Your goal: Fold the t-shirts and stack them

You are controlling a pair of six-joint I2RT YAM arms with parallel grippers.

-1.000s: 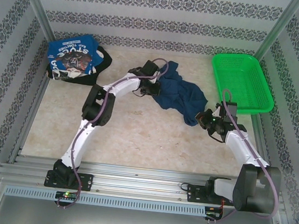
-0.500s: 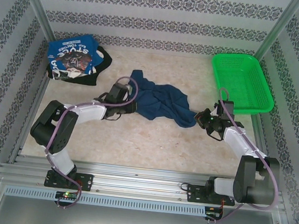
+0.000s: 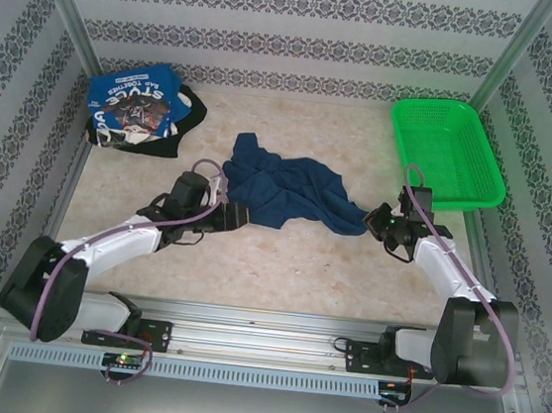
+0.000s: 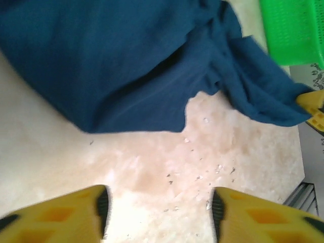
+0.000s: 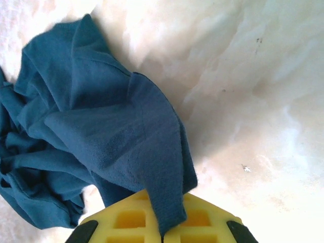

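Observation:
A dark blue t-shirt (image 3: 287, 193) lies crumpled and stretched across the middle of the table. My right gripper (image 3: 374, 221) is shut on its right end; in the right wrist view a strip of the cloth (image 5: 162, 167) runs down between the closed yellow fingers (image 5: 126, 220). My left gripper (image 3: 239, 220) is raised just off the shirt's left edge. It is open, with bare table between its fingers (image 4: 76, 212) and the shirt (image 4: 126, 66) ahead. At the back left a blue t-shirt with white lettering (image 3: 128, 105) lies on a black one (image 3: 192, 112).
A green mesh basket (image 3: 447, 151) stands at the back right, close behind the right gripper; its corner (image 4: 298, 30) also shows in the left wrist view. Patterned walls enclose the table. Bare tabletop (image 3: 280, 257) lies in front of the shirt.
The left gripper dragged the shirt's left end leftward, then opened and drew back toward the near left, leaving the cloth on the table. The right gripper stayed shut on the right end.

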